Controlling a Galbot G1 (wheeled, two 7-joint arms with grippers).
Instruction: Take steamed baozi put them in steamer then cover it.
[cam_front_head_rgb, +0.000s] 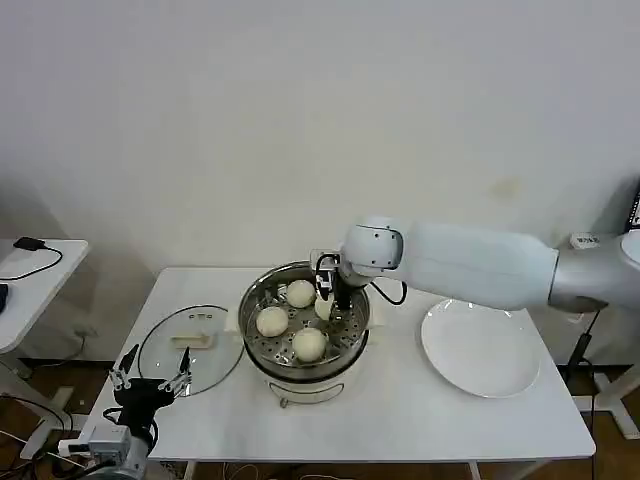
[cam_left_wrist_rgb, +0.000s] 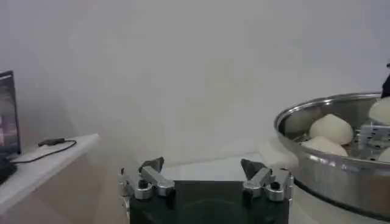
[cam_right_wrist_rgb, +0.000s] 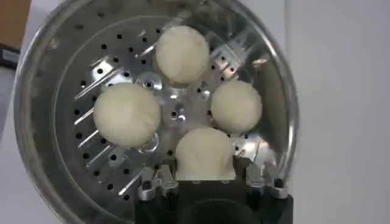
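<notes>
— Where is there room on the table?

— Bare top runs along the front edge and between the steamer at centre frame and the white plate at right. The lid lies flat left of the steamer, near the table's left edge.

— What crowds the pot?

— The right gripper reaches inside, fingers closed around the fourth bun, beside three buns on the perforated tray. The left gripper hangs spread open at lower left, off the table's corner.

— The room?

— Plain white wall; a side table at far left.
</notes>
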